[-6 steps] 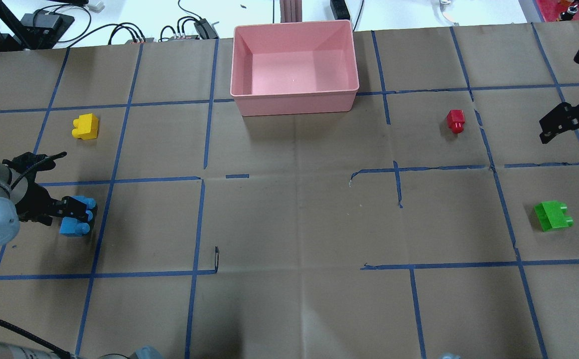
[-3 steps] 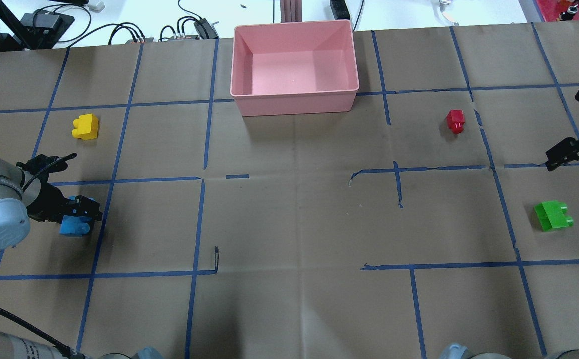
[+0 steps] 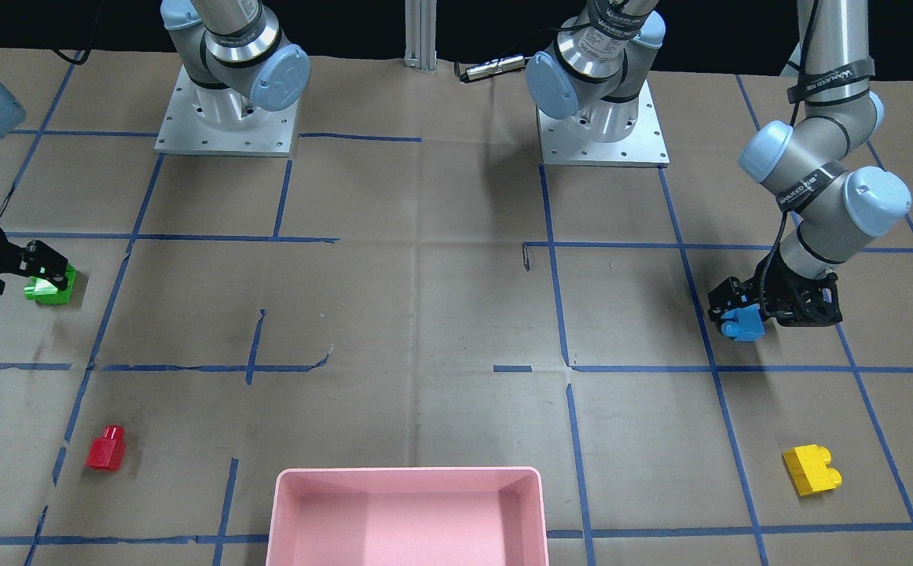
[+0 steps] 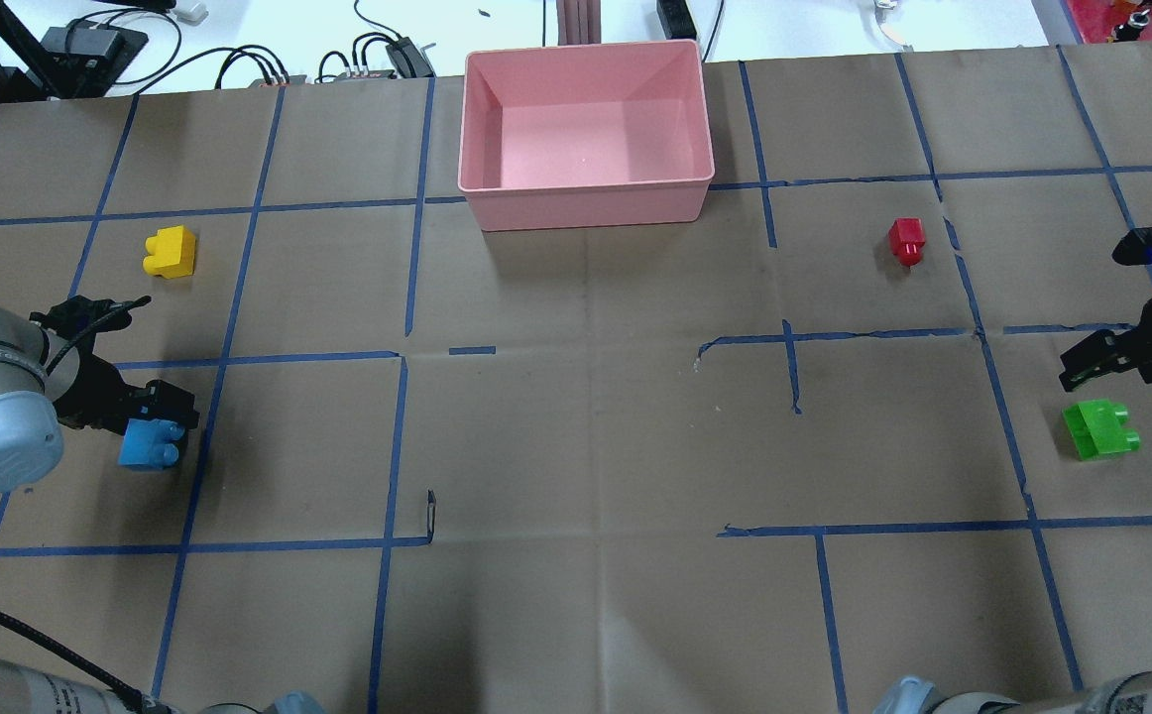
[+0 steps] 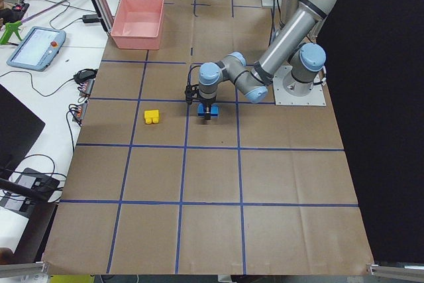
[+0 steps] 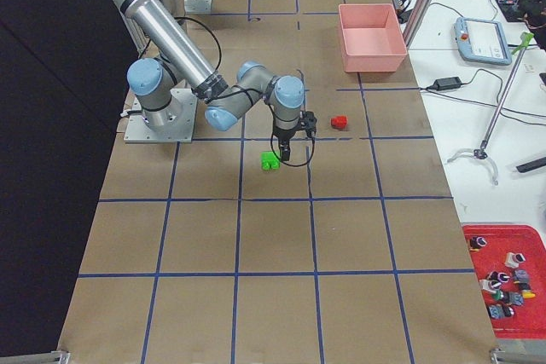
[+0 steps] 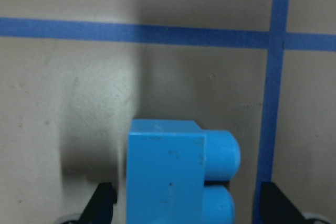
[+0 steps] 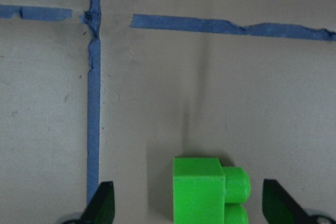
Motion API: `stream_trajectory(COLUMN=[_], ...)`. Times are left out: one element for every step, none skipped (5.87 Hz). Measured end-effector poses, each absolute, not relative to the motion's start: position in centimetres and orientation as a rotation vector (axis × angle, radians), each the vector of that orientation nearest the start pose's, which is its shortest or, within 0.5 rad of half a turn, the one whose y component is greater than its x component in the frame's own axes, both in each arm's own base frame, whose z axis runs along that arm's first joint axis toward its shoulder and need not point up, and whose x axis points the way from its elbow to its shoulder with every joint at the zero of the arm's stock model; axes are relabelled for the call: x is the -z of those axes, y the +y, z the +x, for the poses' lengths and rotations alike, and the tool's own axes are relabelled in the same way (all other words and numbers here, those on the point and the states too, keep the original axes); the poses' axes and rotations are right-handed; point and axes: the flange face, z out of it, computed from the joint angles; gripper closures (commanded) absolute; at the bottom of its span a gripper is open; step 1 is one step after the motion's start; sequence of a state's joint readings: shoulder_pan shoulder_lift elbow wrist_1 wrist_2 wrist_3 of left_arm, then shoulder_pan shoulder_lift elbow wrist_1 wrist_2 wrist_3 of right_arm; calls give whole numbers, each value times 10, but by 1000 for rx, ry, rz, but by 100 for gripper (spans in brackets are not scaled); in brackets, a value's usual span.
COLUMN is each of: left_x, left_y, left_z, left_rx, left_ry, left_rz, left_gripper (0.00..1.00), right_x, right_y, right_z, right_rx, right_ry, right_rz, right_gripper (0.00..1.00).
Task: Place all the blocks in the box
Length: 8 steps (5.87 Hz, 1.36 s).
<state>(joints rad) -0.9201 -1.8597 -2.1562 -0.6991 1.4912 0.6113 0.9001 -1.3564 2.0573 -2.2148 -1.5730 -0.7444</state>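
Note:
The light blue brick (image 4: 147, 446) lies at the table's left. My left gripper (image 4: 158, 405) is open and low over it. In the left wrist view the blue brick (image 7: 173, 177) sits between the fingertips (image 7: 101, 203) with gaps on both sides. The green brick (image 4: 1098, 428) lies at the right. My right gripper (image 4: 1094, 363) is open just beyond it, and the green brick (image 8: 207, 190) shows between its spread fingertips (image 8: 102, 203). The yellow brick (image 4: 171, 252) and the red brick (image 4: 906, 241) lie loose on the table. The pink box (image 4: 586, 206) stands empty at the far middle.
Blue tape lines (image 4: 407, 258) grid the brown table cover. Cables and electronics (image 4: 90, 45) lie past the far edge. The two arm bases (image 3: 225, 118) stand at the robot's side of the table.
My right gripper has moved nearer along the right edge, from level with the red brick to just beyond the green brick. My left gripper has settled lower around the blue brick.

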Motion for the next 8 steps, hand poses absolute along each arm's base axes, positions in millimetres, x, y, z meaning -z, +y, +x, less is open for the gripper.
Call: stream_trajectory(left_x=[-171, -172, -171, -171, -171, -171, -172, -176], left_y=[-463, -464, -464, -464, -464, -465, -465, -467], left_z=[175, 175, 176, 175, 175, 175, 176, 176], left_rx=[100, 114, 121, 123, 124, 124, 125, 139], left_ry=[3196, 3192, 3192, 3192, 3193, 3194, 3193, 3187], left_rz=[-64, -65, -64, -63, -61, -58, -57, -57], left_gripper=[12, 23, 37, 53, 68, 80, 84, 85], right_x=[-209, -202, -195, -188, -183, -179, -175, -172], right_y=[-458, -454, -451, -451, -452, -451, -449, -446], right_z=[-204, -214, -221, -224, -226, -226, -224, -221], right_rx=[-92, -105, -120, -129, -132, -140, -153, -161], right_ry=[3094, 3090, 3084, 3079, 3078, 3077, 3072, 3068], right_rz=[-93, -61, -42, -35, -34, -34, -35, -36], right_gripper=[1, 1, 1, 1, 1, 1, 4, 15])
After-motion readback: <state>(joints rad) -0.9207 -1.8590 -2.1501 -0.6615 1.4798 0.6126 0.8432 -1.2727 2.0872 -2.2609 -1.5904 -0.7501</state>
